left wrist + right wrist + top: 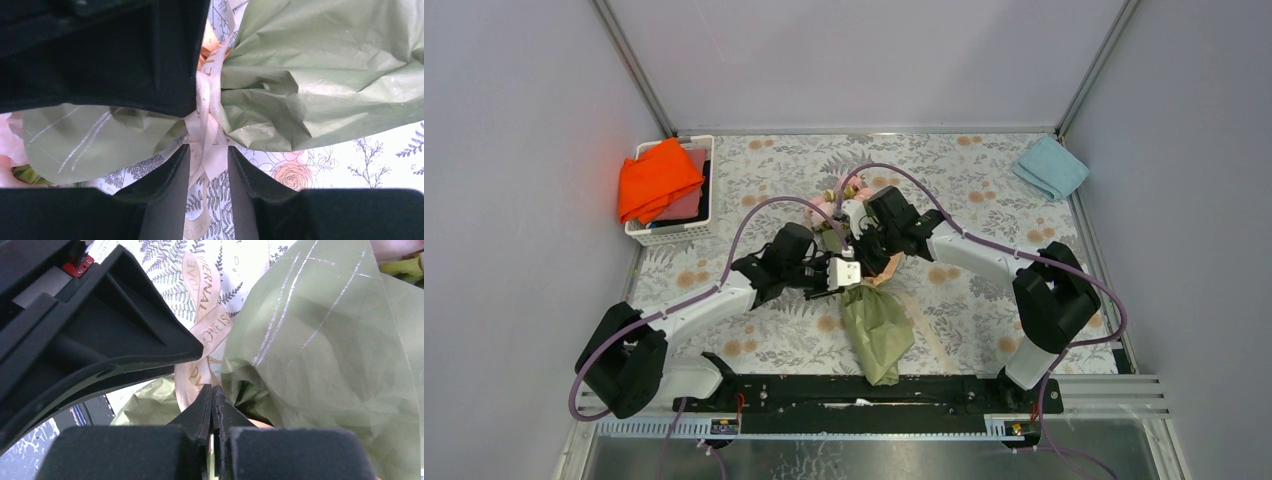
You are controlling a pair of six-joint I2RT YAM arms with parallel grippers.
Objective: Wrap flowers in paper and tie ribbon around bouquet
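The bouquet (879,335) lay in the middle of the bench (984,170), its olive cone pointing to the lower edge of the frame and the flowers (828,207) toward the top. Both arms met over its neck, crowding the centre.

In the left wrist view the ribbon (207,145) was cinched around the gathered paper (325,65) and ran down through the middle of the picture. The left fingers (170,185) stood spread on either side of it, and the band filled the gap between them.

In the right wrist view the right fingers (200,415) were pressed together at the lower middle. Their tips sat just beside the ribbon, where it dropped along the crumpled edge of the paper. I could not tell whether any ribbon was caught between them.

The bouquet's pointed tail ended near the black rail (864,390) at the bottom. Printed bench showed bare to its left and right, and again between the blooms and the back wall. A white basket (669,236) holding an orange cloth (659,180) sat at the upper left edge. A light blue cloth (1051,167) lay in the upper right corner. Both were well apart from the arms.
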